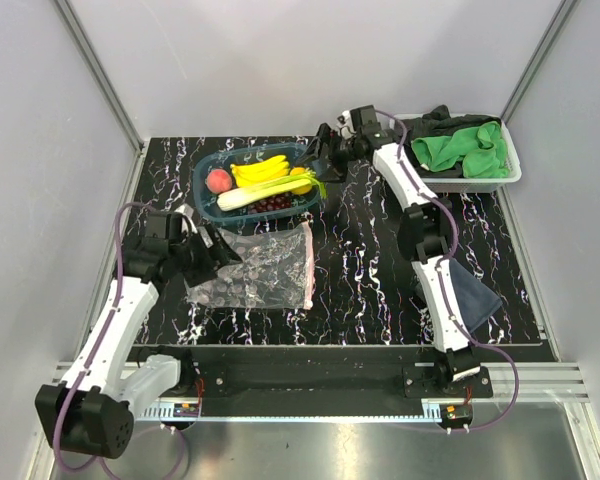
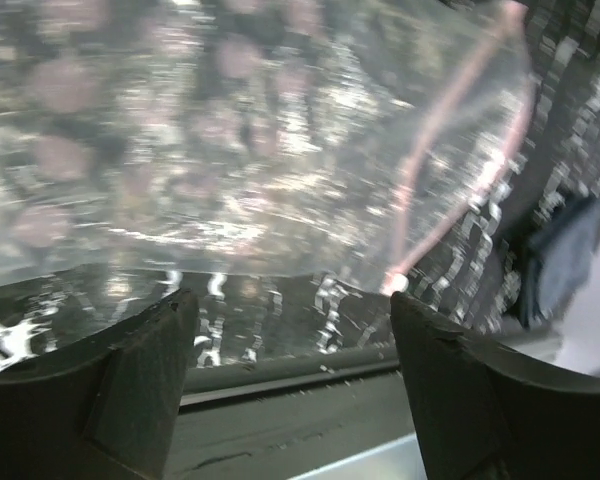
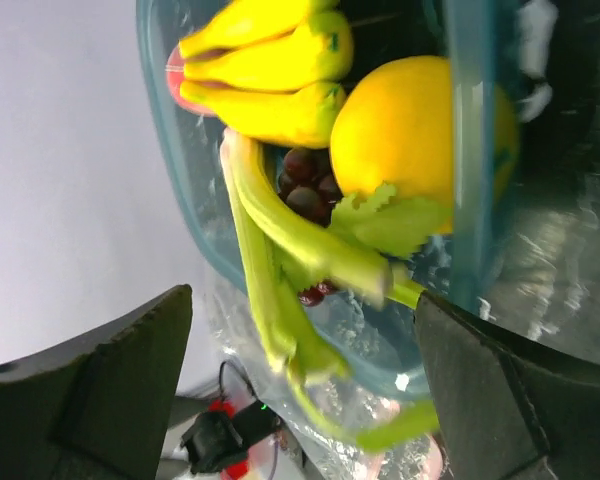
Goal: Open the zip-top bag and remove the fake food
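Top external view, bag (image 1: 260, 262) flat on marbled surface (image 1: 370, 270), banana (image 1: 260, 168), peach (image 1: 218, 181), leek (image 1: 252, 193), grapes (image 1: 273, 203), lemon (image 1: 300, 181) in tray (image 1: 196, 190), left jaws open beside bag, right jaws open beside tray

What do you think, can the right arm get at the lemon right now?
Probably yes. The right claw is open just outside the tray, and the lemon sits right behind that wall. It would likely have to come over the rim, past the leek's leaves.
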`<state>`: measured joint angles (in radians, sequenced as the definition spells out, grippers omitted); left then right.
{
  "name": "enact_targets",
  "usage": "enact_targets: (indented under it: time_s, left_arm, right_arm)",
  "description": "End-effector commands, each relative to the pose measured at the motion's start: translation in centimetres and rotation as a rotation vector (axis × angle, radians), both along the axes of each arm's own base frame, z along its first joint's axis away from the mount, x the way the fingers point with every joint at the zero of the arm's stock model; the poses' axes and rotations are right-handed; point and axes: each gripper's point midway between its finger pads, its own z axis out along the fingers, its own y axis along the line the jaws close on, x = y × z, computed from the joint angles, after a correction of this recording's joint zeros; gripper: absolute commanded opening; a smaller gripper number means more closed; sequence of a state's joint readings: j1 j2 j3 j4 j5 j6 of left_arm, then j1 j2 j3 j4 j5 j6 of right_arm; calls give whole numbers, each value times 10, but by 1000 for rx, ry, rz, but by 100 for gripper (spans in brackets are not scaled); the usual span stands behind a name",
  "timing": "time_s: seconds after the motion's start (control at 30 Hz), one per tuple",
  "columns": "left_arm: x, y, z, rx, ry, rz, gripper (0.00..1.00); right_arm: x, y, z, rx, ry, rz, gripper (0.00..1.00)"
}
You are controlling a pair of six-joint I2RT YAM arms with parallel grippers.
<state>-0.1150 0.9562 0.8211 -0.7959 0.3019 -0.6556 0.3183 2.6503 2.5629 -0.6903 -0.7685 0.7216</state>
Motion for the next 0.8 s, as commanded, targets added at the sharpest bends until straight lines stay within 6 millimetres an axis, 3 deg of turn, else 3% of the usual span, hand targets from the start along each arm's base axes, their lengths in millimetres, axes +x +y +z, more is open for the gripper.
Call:
enact_targets:
  time_s: [0.0,0.03,0.07,0.13,0.27,0.33,0.4,0.43,0.47,0.5,0.53,0.57,0.63,0.7,0.73,0.77]
  left_arm:
    - [8,-38,55,-99,-157,-139,84]
    - [5,-44,60,-111,-167,-160,85]
    - [3,-49,64,-121,-176,-179,85]
    - [-7,-63,71,-144,-186,-225,89]
    - [-18,-86,89,-195,-248,-287,96]
    - [-28,-99,100,-237,-285,-340,99]
    - [-35,-112,107,-273,-313,-375,99]
    - [-37,-115,109,-282,-332,-381,99]
    - [-37,-121,115,-309,-356,-380,99]
    - [-43,-127,110,-323,-347,-401,99]
    - [-45,-131,112,-341,-356,-404,99]
    - [-46,-136,120,-376,-378,-406,99]
    - [-54,-145,125,-404,-402,-442,99]
    - [-61,-149,129,-419,-423,-461,99]
    - [-62,-150,136,-439,-450,-462,99]
    - [-67,-149,145,-475,-476,-463,99]
  right_arm:
    - [7,-56,86,-169,-205,-115,100]
    - [2,-70,82,-240,-178,-146,100]
    - [-3,-79,97,-273,-200,-166,100]
    - [-14,-100,97,-381,-196,-193,100]
    - [-46,-127,118,-493,-214,-207,100]
    - [-66,-130,120,-533,-205,-185,100]
    - [-103,-130,125,-563,-209,-148,100]
    - [-114,-110,133,-531,-276,-118,100]
    - [-151,-111,130,-517,-276,-95,100]
    - [-167,-105,132,-470,-283,-107,100]
    - [-179,-86,143,-378,-351,-95,100]
    - [-214,-91,133,-332,-303,-116,100]
    - [-258,-90,126,-257,-307,-108,100]
    - [-283,-90,122,-211,-297,-125,100]
    - [-306,-97,115,-181,-297,-126,100]
    - [-317,-98,115,-142,-272,-152,100]
